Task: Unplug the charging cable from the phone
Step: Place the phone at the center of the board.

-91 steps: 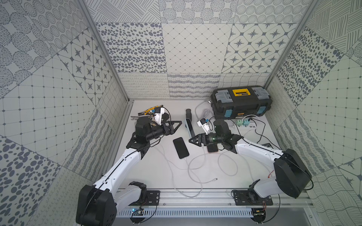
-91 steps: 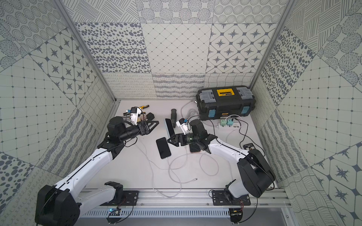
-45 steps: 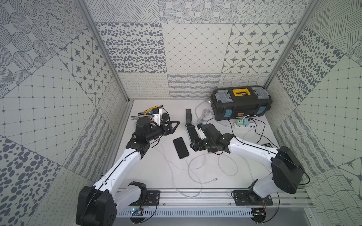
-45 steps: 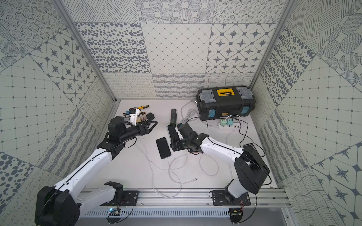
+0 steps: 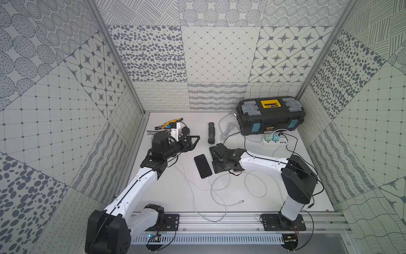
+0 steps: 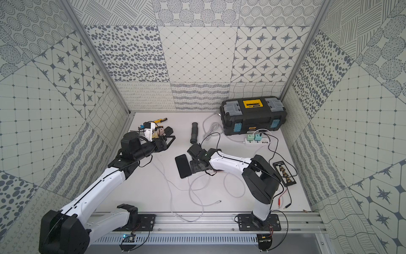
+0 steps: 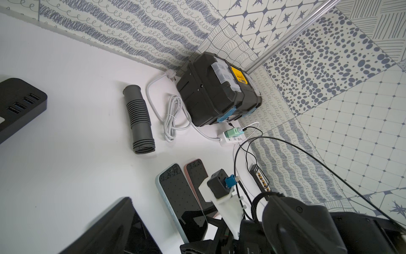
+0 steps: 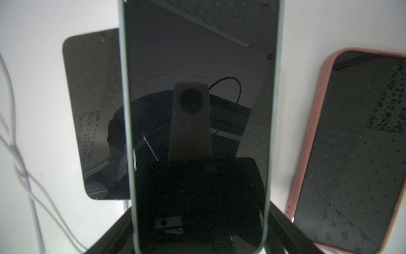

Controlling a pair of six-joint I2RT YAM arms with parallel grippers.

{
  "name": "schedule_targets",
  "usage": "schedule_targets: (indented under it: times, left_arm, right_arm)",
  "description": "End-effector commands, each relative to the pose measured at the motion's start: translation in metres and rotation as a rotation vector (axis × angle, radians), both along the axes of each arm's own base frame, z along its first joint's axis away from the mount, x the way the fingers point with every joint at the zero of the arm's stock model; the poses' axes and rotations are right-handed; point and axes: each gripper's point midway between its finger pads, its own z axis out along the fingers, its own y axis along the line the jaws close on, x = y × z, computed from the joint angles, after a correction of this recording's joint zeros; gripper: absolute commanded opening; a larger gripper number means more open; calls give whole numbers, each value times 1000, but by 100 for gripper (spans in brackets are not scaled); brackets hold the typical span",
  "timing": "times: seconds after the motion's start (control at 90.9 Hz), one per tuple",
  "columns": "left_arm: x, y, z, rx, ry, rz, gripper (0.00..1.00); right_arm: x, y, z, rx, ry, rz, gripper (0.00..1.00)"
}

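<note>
In both top views a black phone (image 5: 203, 166) (image 6: 184, 166) lies flat mid-table. A white charging cable (image 5: 210, 187) (image 6: 190, 182) is plugged into its near end. My right gripper (image 5: 216, 161) (image 8: 201, 207) is shut on a second phone (image 8: 197, 123) in a light-blue case, with a jaw against each long edge. This phone is raised over the black phone's (image 8: 94, 118) edge, and its near end is hidden. My left gripper (image 5: 194, 141) (image 7: 86, 149) hangs open and empty to the left, apart from both phones.
A pink-cased phone (image 8: 356, 154) lies beside the held one. A black toolbox (image 5: 271, 115), a power strip (image 5: 274, 141) and a grey ribbed tube (image 5: 211, 133) sit at the back. Hand tools (image 5: 169, 125) lie back left. A loose cable end (image 5: 241, 201) lies near the front.
My right wrist has turned and moved to the left over the light-blue phone, with its jaws no wider or narrower. The left arm has barely shifted.
</note>
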Motion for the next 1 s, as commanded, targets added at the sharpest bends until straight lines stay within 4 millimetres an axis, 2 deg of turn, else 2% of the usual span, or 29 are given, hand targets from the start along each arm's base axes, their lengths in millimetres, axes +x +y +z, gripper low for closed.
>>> schedule_targets:
  times: [0.0,0.396,0.616,0.814,0.991]
  left_arm:
    - [1,4,3,15,-24,11,98]
    - [1,6,1,13,-20,17,98]
    - [2,8,0,11,-18,20,98]
    - [3,8,-1,9,-14,21,98]
    - [3,9,0,9,-17,23,98]
  right_arm:
    - [13,6,9,-9,-51,-35,37]
    - [16,10,-11,-81,-13,-21,43]
    - [16,10,-18,-102,2,-14,50]
    - [17,11,-15,-104,-4,-11,60]
    - [20,11,-2,-91,-33,-10,69]
